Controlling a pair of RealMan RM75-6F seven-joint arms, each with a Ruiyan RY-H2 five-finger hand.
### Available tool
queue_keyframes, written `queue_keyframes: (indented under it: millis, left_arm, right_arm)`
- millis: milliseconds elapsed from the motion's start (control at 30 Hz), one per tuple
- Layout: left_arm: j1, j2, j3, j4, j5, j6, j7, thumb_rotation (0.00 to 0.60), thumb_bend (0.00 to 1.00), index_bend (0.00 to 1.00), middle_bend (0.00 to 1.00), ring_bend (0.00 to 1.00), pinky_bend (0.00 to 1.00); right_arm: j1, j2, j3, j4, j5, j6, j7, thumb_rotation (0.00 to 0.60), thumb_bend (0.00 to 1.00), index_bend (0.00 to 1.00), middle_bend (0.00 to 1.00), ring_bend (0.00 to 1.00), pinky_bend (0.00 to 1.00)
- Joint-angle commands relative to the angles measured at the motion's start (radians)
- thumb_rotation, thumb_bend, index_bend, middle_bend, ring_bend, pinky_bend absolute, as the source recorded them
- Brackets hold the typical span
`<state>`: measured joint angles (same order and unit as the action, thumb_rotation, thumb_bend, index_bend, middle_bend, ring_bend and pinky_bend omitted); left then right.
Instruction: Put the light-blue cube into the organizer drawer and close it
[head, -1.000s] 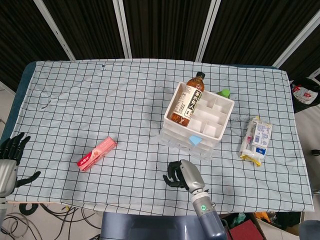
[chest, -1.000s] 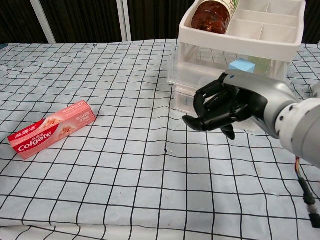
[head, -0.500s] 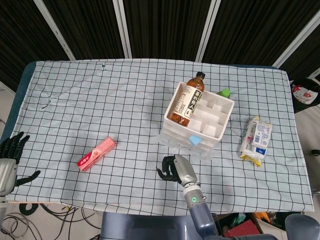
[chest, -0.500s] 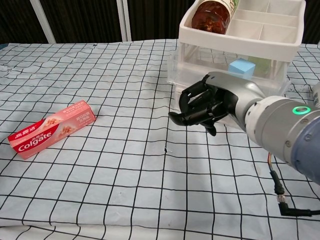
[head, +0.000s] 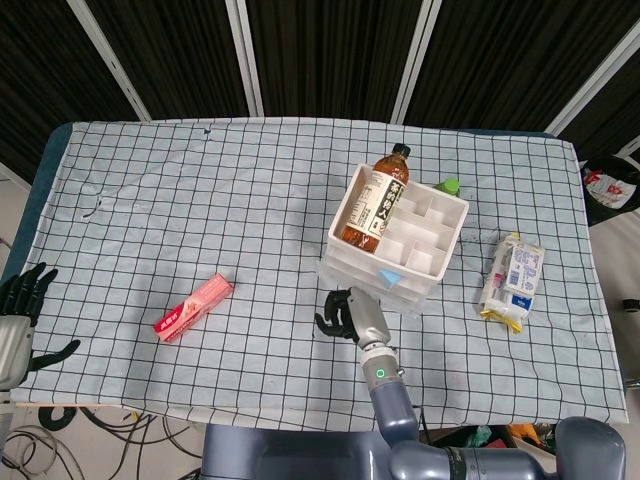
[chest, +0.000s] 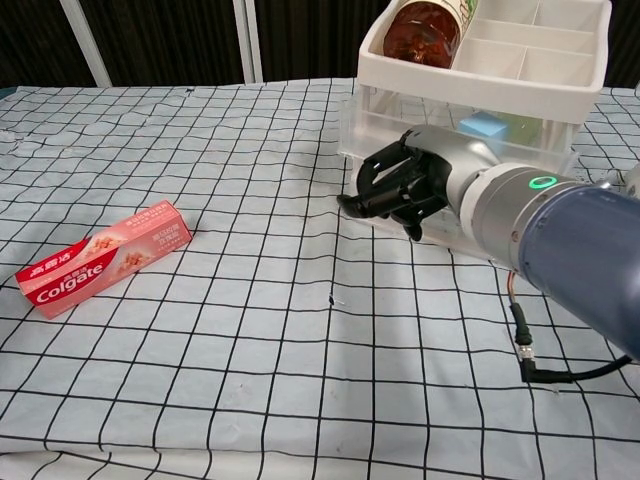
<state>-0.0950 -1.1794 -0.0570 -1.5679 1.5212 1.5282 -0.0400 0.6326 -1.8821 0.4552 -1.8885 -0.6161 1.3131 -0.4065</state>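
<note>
Checked cloth (head: 200, 200) covers the table before dark panels (head: 320, 50) (right hand (chest: 400, 188) curled empty, left hand (head: 25, 295) fingers spread).

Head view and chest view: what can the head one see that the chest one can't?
Only the head view shows the left hand at the table's edge, the snack packet, the green cap behind the organizer and the tea bottle's top.

Only the chest view shows the word Colgate on the toothpaste box.

Both show the right hand at the organizer's drawer, the light-blue cube inside it, the tea bottle and the checked cloth.
</note>
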Motion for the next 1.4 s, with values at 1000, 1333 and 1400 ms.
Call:
queue_keyframes:
  millis: [1000, 1333, 1400]
  left_arm:
    - [0.001, 0.002, 0.001, -0.004, -0.001, 0.0, -0.001, 0.6, 0.01, 0.0, 0.0, 0.0, 0.0]
    - [0.002, 0.001, 0.002, -0.005, 0.0, 0.001, 0.0, 0.6, 0.01, 0.0, 0.0, 0.0, 0.0]
    - [0.002, 0.001, 0.001, -0.006, -0.001, 0.0, 0.0, 0.6, 0.01, 0.0, 0.0, 0.0, 0.0]
  right_arm:
    - [0.018, 0.06, 0.059, 0.118, 0.116, 0.002, 0.036, 0.6, 0.33, 0.75, 0.79, 0.83, 0.77]
    - [0.015, 0.085, 0.065, 0.123, 0.129, 0.001, 0.045, 0.6, 0.33, 0.75, 0.79, 0.83, 0.77]
    - [0.013, 0.089, 0.065, 0.121, 0.131, 0.002, 0.047, 0.6, 0.33, 0.75, 0.79, 0.83, 0.77]
